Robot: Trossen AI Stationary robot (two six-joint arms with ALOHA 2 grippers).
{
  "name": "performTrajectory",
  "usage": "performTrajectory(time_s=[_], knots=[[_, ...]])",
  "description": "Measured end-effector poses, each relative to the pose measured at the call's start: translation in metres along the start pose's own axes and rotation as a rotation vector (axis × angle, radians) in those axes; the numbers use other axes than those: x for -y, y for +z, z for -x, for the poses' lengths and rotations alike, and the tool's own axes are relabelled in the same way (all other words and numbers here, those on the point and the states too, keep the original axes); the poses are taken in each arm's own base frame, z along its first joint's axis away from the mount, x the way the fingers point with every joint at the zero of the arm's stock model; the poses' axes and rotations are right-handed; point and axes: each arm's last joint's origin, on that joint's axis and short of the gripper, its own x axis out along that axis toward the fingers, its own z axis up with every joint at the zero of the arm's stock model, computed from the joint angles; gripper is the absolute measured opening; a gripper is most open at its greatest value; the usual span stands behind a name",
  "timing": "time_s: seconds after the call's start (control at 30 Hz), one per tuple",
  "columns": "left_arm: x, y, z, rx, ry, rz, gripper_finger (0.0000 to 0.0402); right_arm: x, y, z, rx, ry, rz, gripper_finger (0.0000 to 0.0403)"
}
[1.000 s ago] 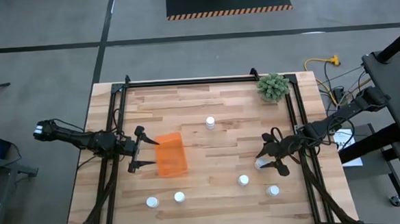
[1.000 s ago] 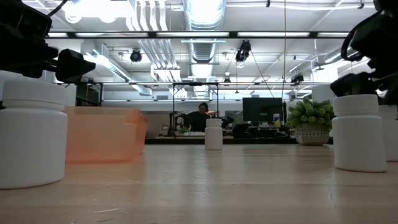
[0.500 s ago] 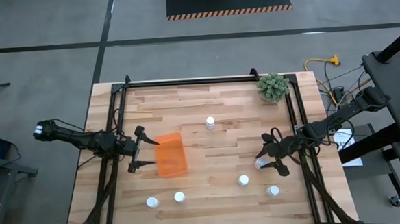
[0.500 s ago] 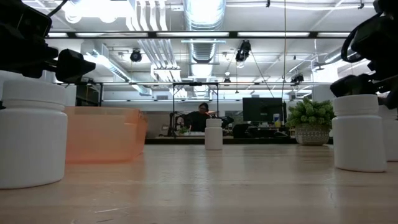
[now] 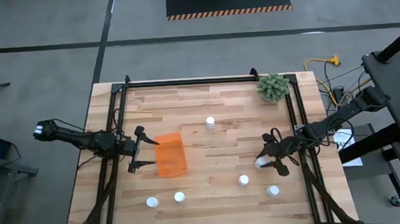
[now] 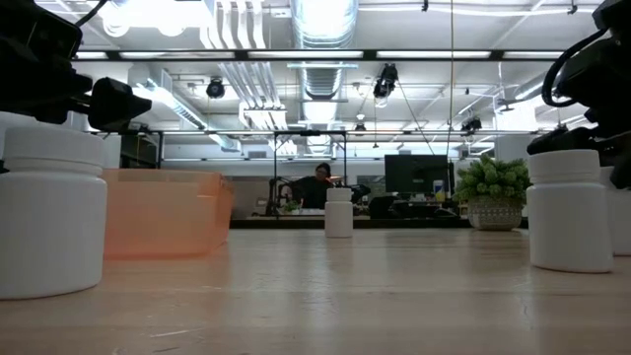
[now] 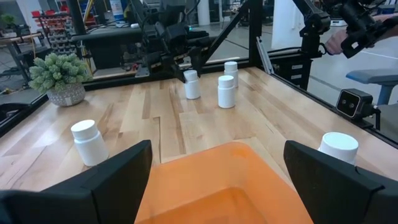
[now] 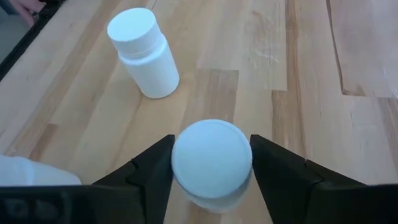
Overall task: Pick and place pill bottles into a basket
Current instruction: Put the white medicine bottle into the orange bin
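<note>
Right gripper (image 8: pixel 211 171): fingers touching both sides of a bottle (image 8: pixel 211 158), near the table's (image 5: pixel 208 146) right edge.
Left gripper (image 5: pixel 136 149): released, beside the basket (image 5: pixel 170 155).

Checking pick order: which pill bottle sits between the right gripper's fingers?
The pill bottle second nearest the table's right edge, inside the right gripper; the other five stand free.

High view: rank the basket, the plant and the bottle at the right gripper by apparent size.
1. basket, largest.
2. plant.
3. bottle between the right gripper's fingers, smallest.
</note>
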Motion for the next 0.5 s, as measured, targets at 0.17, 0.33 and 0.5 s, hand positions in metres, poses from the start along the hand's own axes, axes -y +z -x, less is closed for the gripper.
performTrajectory(time_s=[0.17, 0.33, 0.5], knots=[[0.0000, 0.0000, 0.0000, 0.000, 0.000, 0.000, 0.0345, -0.0001, 0.0003, 0.0000, 0.004, 0.001, -0.003, 0.0148], [0.0000, 0.0001, 0.0000, 0.000, 0.000, 0.000, 0.0345, -0.0003, 0.0010, 0.0001, 0.005, 0.001, -0.011, 0.0147], [0.0000, 0.0001, 0.0000, 0.000, 0.000, 0.000, 0.0345, -0.0011, 0.0065, 0.0013, 0.026, -0.018, -0.042, 0.0147]])
